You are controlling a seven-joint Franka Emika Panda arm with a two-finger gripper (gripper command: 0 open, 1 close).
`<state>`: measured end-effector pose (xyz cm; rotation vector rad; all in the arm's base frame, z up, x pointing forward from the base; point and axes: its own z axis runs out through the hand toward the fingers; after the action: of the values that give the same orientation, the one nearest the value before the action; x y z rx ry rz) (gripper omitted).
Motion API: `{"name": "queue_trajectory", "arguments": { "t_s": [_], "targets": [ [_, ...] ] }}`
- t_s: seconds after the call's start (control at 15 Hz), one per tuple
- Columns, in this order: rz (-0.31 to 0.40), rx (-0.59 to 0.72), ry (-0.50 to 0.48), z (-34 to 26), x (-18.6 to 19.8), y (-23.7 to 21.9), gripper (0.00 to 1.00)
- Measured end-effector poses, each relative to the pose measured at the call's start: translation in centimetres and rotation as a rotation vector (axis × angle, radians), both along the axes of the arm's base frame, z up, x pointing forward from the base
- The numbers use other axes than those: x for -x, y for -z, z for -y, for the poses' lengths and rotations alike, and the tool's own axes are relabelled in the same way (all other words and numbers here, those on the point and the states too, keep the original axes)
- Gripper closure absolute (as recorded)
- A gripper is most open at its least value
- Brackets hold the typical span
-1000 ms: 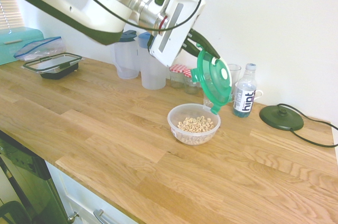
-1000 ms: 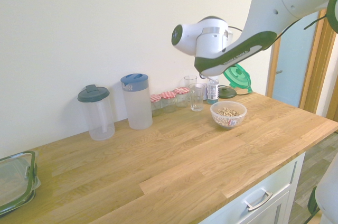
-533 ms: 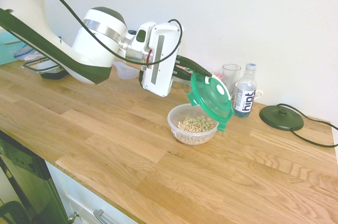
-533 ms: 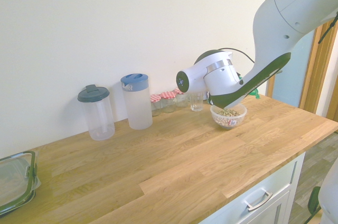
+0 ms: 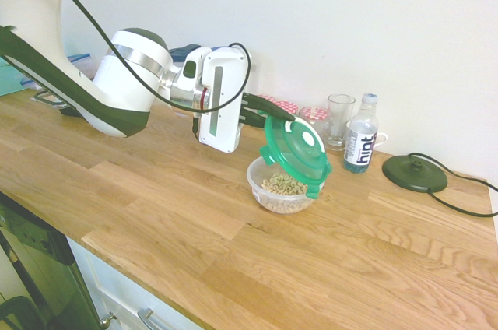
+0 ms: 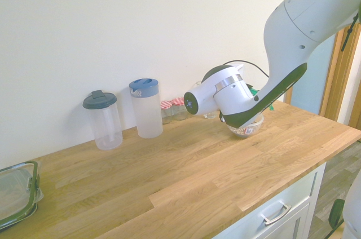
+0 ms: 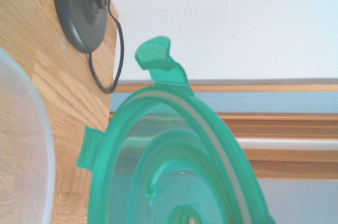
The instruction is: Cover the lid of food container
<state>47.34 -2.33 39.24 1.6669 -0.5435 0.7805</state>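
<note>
The round green lid (image 5: 296, 151) with its white centre hangs tilted over the far right side of the food container (image 5: 282, 194), a clear bowl of cereal rings on the wooden counter. My gripper (image 5: 272, 114) is shut on the lid's upper edge, reaching in from the left. The lid's lower rim sits at about the bowl's far rim; whether they touch I cannot tell. In the second exterior view my arm hides most of the bowl (image 6: 248, 129) and only a green sliver of the lid (image 6: 256, 92) shows. The wrist view shows the lid's underside (image 7: 174, 166) and the bowl's rim (image 7: 31, 145).
A water bottle (image 5: 360, 142), a drinking glass (image 5: 339, 120) and red-checked jars (image 5: 314, 117) stand just behind the bowl by the wall. A dark round base with a cord (image 5: 414, 173) lies to the right. Two jugs (image 6: 146, 106) and a black-rimmed container (image 6: 17, 194) stand further along the counter.
My gripper has come down and drawn back to the left with the lid, from well above the bowl to just over its far rim. The lid has tipped from near upright to more slanted.
</note>
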Motion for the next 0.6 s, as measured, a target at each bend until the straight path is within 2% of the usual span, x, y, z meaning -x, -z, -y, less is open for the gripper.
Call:
{"name": "queue_trajectory", "arguments": {
  "t_s": [0.6],
  "targets": [
    [0.004,0.019,0.011,-0.8,-1.8,2.2,1.0]
  ]
}}
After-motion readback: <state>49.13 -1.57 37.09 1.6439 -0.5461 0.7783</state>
